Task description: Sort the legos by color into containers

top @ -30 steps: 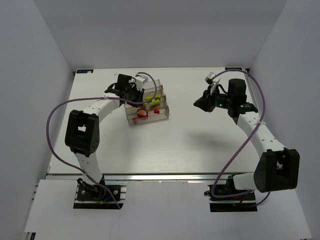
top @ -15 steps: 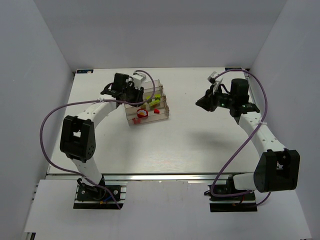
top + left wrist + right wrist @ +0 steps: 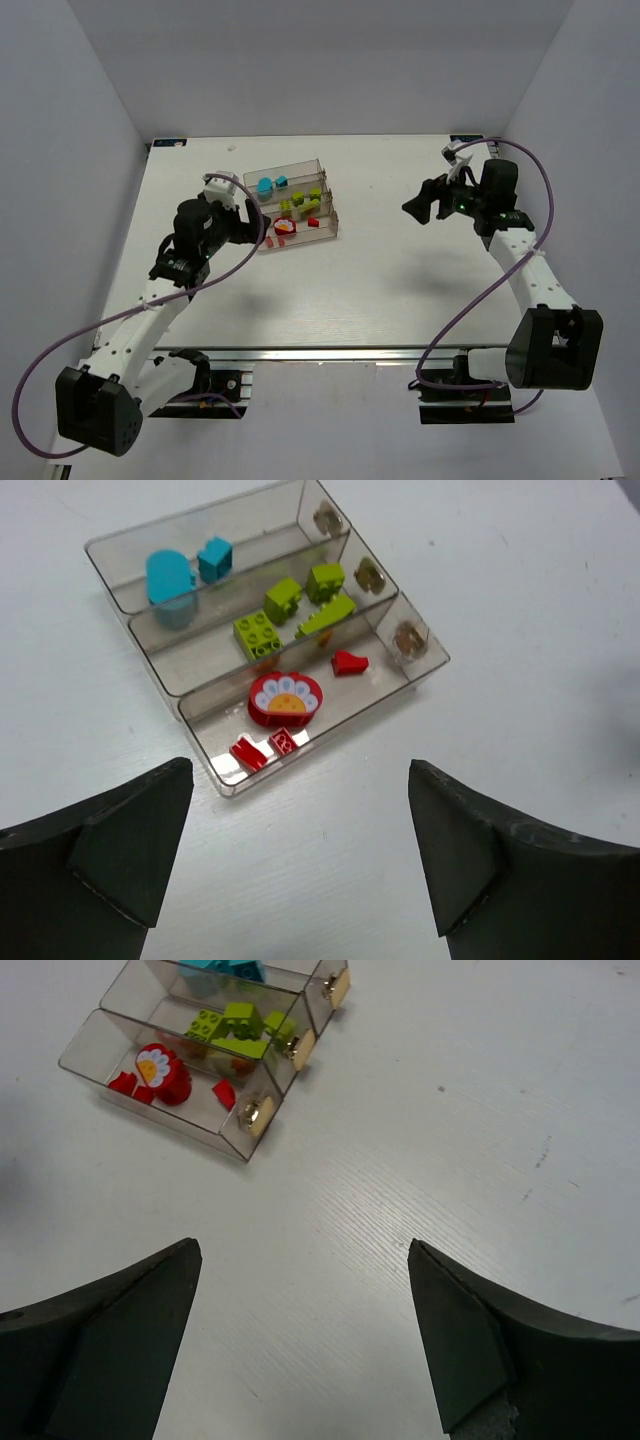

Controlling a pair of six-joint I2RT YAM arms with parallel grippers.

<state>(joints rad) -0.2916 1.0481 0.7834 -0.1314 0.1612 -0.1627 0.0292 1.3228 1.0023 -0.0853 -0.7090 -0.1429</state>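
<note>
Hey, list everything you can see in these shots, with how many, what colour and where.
rack: one, clear smoky plastic, three long troughs joined in steps, on the table left of centre
blue bricks: two, in the far trough
green bricks: four, lime, in the middle trough
red pieces: four, in the near trough; one is round with a flower print, three are small
knobs: three, brass-coloured, one on the end of each trough
table: one, white; no loose bricks visible on it
walls: pale grey, around the table
left arm: white and black, near the rack, jaws open and holding nothing
right arm: white and black, over the table's right side, jaws open and holding nothing
</note>
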